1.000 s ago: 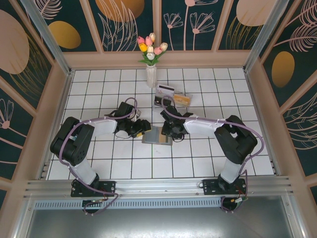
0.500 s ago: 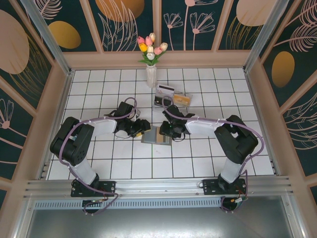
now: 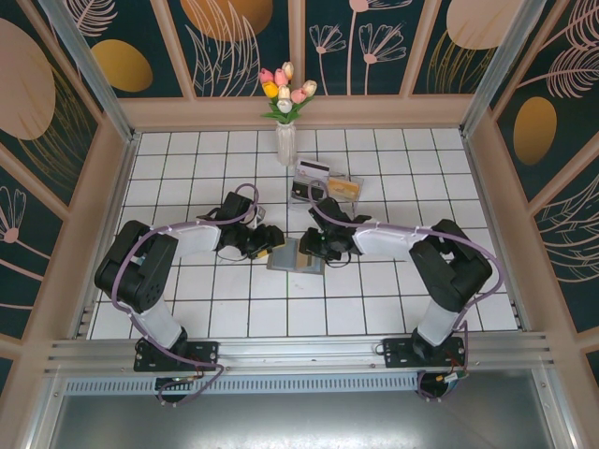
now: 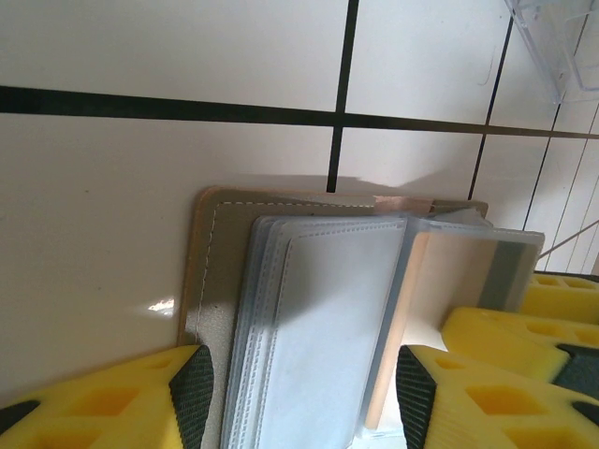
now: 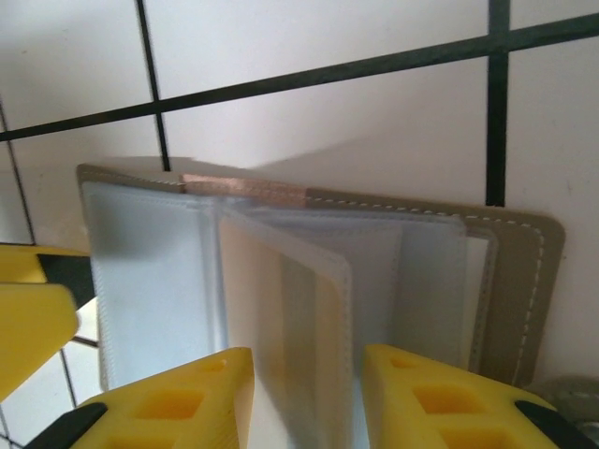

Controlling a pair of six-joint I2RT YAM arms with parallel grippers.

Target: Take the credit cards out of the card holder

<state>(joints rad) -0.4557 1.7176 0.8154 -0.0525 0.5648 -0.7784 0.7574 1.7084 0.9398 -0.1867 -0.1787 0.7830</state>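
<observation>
Right jaws edged left, straddling a card holder (image 3: 293,257) sleeve (image 5: 285,309).

White tiled counter (image 3: 187,159) with black grout lines, glossy (glare on the tiles in the left wrist view). White vase (image 3: 285,143) stands upright at the back centre, holding tulips (image 3: 285,89) in pink, yellow and white. Clear plastic tray (image 3: 357,179) sits on the counter just in front and to the right of the vase; its corner (image 4: 562,47) also shows top right in the left wrist view. Wall panels (image 3: 243,47) are dark teal with floral prints and tan frames. Aluminium rail (image 3: 299,351) runs along the near edge.
</observation>
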